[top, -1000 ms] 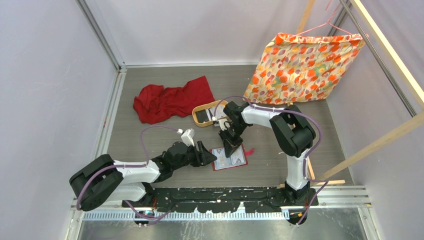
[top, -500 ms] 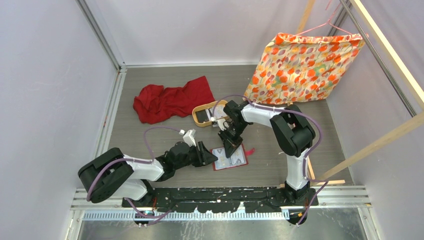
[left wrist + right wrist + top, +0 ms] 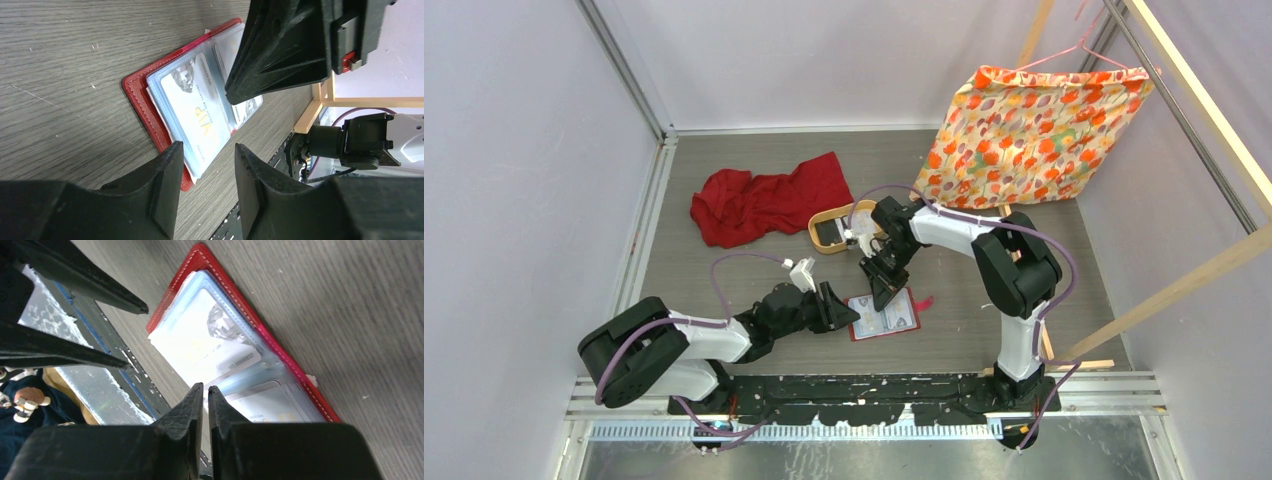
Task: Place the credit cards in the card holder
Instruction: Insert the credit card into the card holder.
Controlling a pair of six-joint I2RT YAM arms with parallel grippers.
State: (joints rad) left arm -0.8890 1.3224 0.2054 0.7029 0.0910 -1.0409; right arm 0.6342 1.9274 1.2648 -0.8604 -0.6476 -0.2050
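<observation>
I'm watching the holder (image 3: 884,316) lying open on the counter (image 3: 724,270) at centre frame, cards (image 3: 200,115) showing in its pockets — left jaws standing apart at its corner, right jaws sitting almost together above it.

Left of the card holder (image 3: 894,320) stands the left pincer (image 3: 844,311); over its middle hangs the right pincer (image 3: 881,295). To its right the table (image 3: 969,315) lies bare; beyond it sits a wooden tray (image 3: 815,230).

Grey wood-grain table (image 3: 679,275): open card holder (image 3: 889,322), red cloth (image 3: 764,205), oval tray (image 3: 814,228).
</observation>
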